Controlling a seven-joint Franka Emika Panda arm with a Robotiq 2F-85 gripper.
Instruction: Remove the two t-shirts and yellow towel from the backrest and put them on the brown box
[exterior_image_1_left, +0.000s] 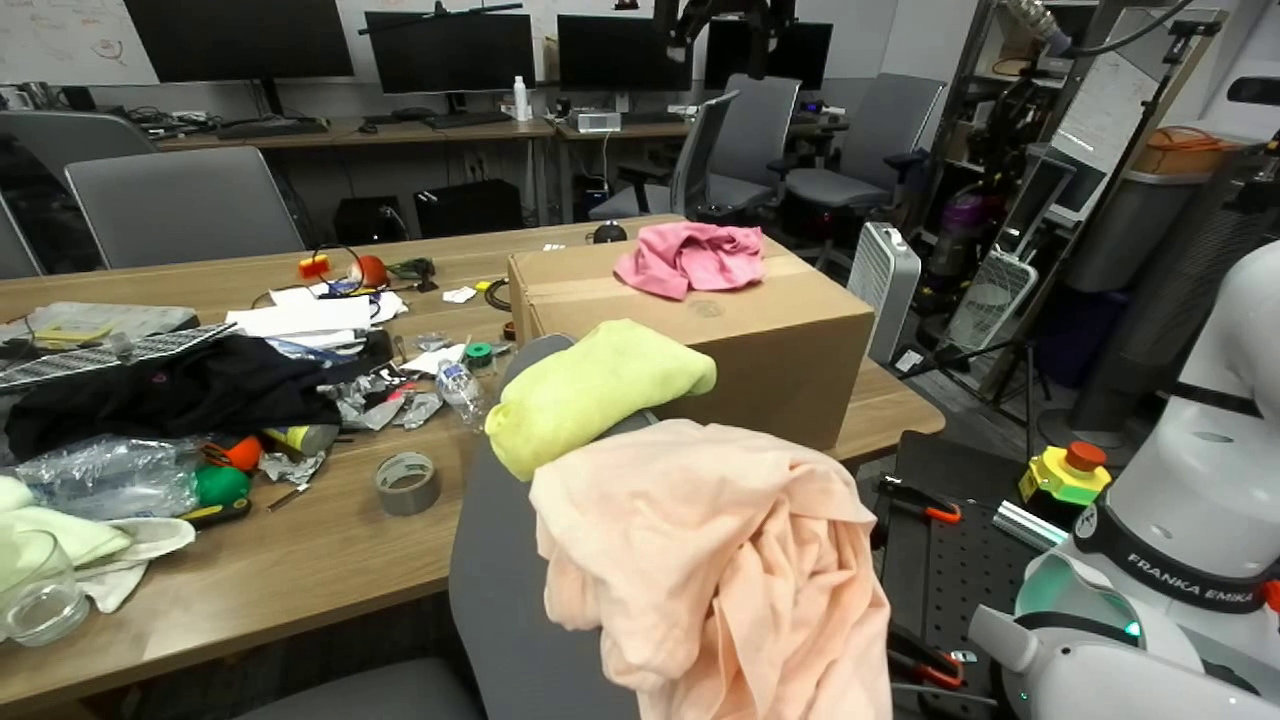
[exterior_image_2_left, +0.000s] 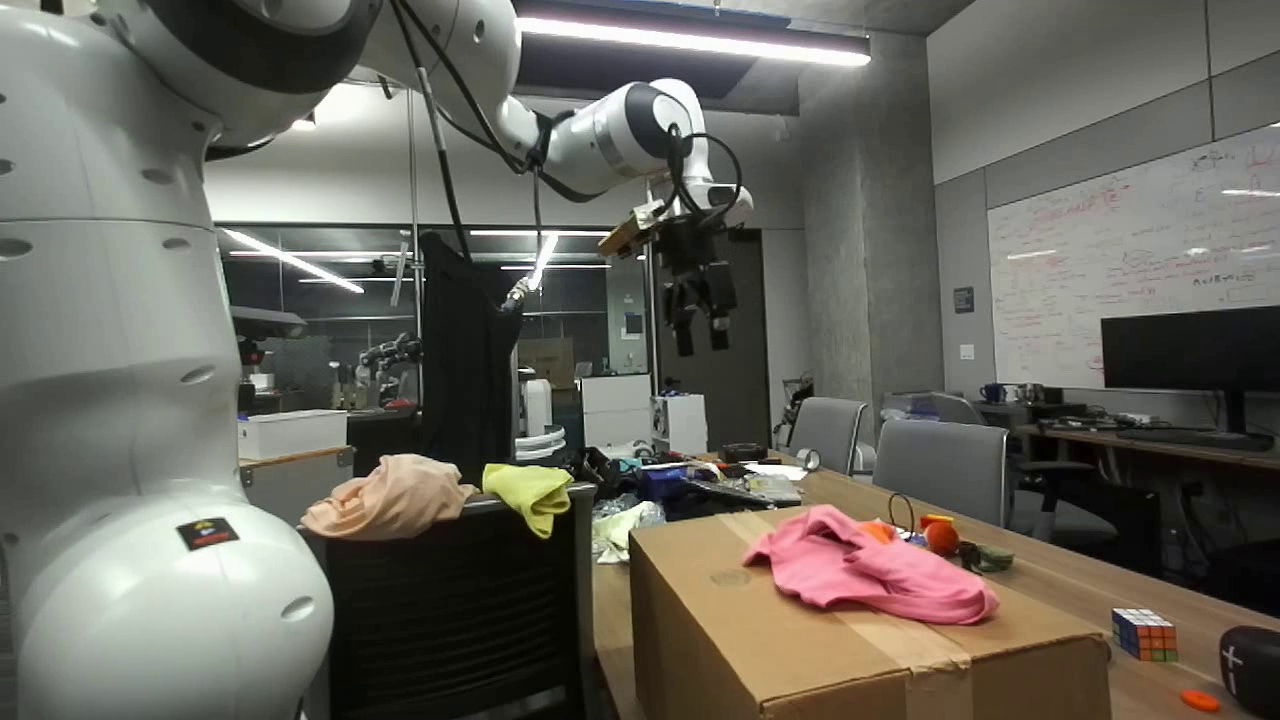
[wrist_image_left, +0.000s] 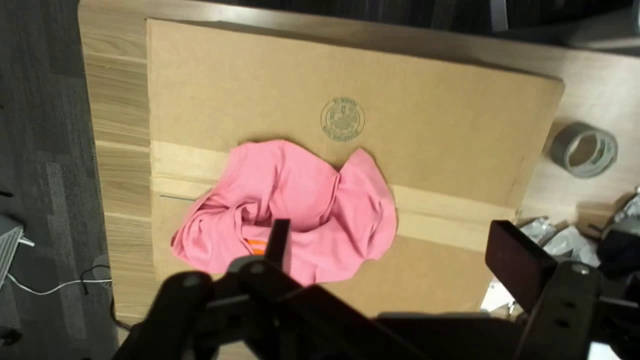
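The gripper (wrist_image_left: 397, 252) hangs above the box (wrist_image_left: 450, 125), jaws wide apart; the pink shirt (wrist_image_left: 307, 200) lies crumpled on the box below. In an exterior view, the peach shirt (exterior_image_2_left: 395, 497) and towel (exterior_image_2_left: 528, 488) drape the backrest (exterior_image_2_left: 450, 600), left of the gripper.

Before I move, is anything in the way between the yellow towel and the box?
Nothing visible blocks lifting the towel off the backrest and across to the box. The pink shirt on the box covers only part of its top.
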